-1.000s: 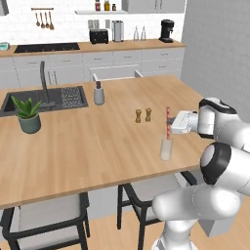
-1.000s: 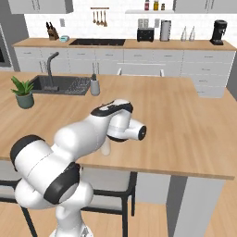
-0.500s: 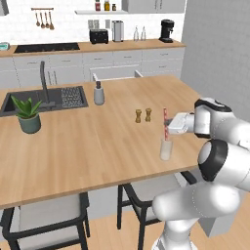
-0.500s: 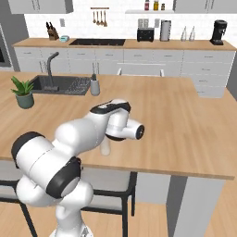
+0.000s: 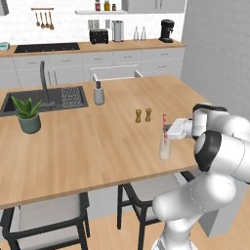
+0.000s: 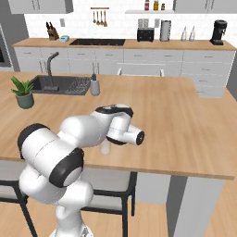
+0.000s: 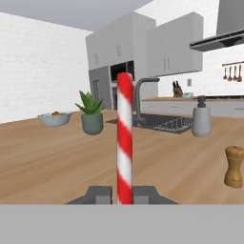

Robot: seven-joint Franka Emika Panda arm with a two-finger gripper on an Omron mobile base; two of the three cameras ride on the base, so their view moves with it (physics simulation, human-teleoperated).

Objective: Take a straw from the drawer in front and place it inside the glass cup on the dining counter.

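Observation:
My gripper (image 5: 168, 132) is shut on the red-and-white straw (image 5: 164, 126), which it holds upright over the glass cup (image 5: 165, 148) near the front right edge of the dining counter (image 5: 97, 141). The straw's lower end reaches into the cup's mouth. Seen from the hand, the straw (image 7: 125, 143) rises between the two dark fingertips (image 7: 98, 194), gripper (image 7: 125, 196). From the right base, my arm covers most of the glass cup (image 6: 106, 148). The wall cabinets behind the counter are shut.
Two wooden shakers (image 5: 142, 115) stand just left of the cup. A grey soap dispenser (image 5: 98, 93), a sink (image 5: 44, 99) and a potted plant (image 5: 28, 115) lie further left. A bowl (image 7: 55, 118) sits at the far end. Stools (image 5: 44, 219) stand under the front edge.
The gripper has carried the straw a little left and down, and the straw's lower end has come into the cup's mouth.

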